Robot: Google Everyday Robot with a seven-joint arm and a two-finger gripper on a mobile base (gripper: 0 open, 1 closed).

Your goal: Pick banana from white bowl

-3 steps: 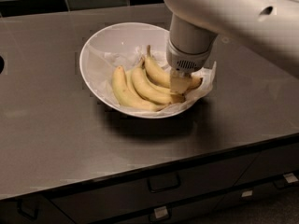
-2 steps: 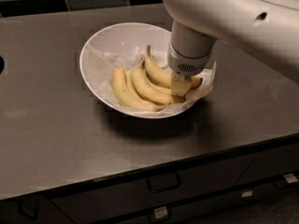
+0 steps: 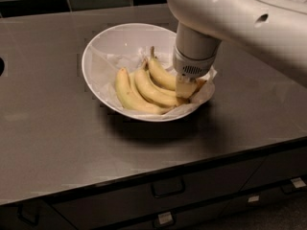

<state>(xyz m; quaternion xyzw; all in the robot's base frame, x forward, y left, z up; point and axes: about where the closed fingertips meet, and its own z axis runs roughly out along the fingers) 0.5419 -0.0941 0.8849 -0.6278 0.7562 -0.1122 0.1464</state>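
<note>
Grey tabletop (image 3: 48, 128) carries the bowl (image 3: 98, 44), lined with crumpled paper (image 3: 109, 63). The banana (image 3: 160, 73), the rightmost and deepest yellow of three lying side by side, has its stem pointing to the back rim and its other end showing just right of the gripper (image 3: 186, 87). The gripper is down in the bowl's right side. Whether it has closed on the banana I cannot tell. Two paler bananas (image 3: 144, 87) lie just left.

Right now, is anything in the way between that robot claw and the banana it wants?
Nothing visible does. The gripper is down in the white bowl, at the right end of the banana. The two paler bananas lie on that banana's far side, not between.
</note>
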